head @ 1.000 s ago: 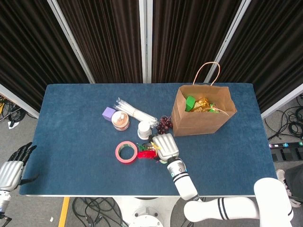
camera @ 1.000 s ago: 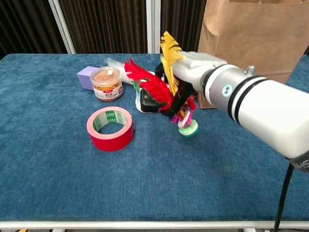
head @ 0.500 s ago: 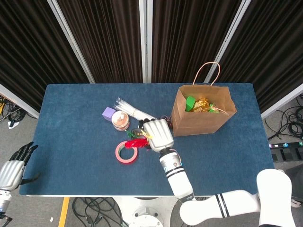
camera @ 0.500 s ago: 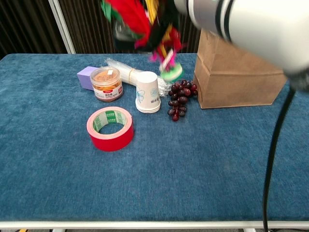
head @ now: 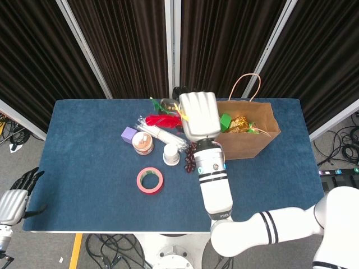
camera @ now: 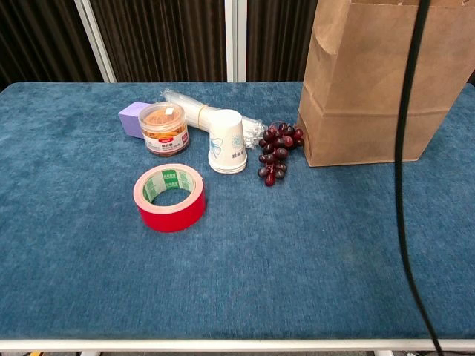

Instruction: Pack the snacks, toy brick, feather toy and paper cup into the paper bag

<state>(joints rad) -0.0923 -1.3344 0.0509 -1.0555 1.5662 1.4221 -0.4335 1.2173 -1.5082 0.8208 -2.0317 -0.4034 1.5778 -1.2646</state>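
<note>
Only the head view shows the hands: the right hand (head: 198,115) is raised near the far edge of the blue tabletop (head: 84,168), just left of the brown paper bag (head: 247,143), its fingers closed round the red and yellow feather toy (head: 162,119), while the left hand (head: 14,199) hangs off the near left corner, fingers loosely apart and holding nothing. That view also looks into the bag, where green and gold snack packets (head: 238,123) lie. The chest view shows neither hand, only a black cable (camera: 404,178) crossing the bag, but it gives the tabletop things plainly: one white paper cup (camera: 227,141) upside down, one bunch of dark grapes (camera: 276,150) between cup and bag, one clear jar of orange snacks (camera: 163,127), one purple toy brick (camera: 132,119) behind it, one clear plastic sleeve (camera: 189,110), and one red tape roll (camera: 170,197) nearest the front edge.
</note>
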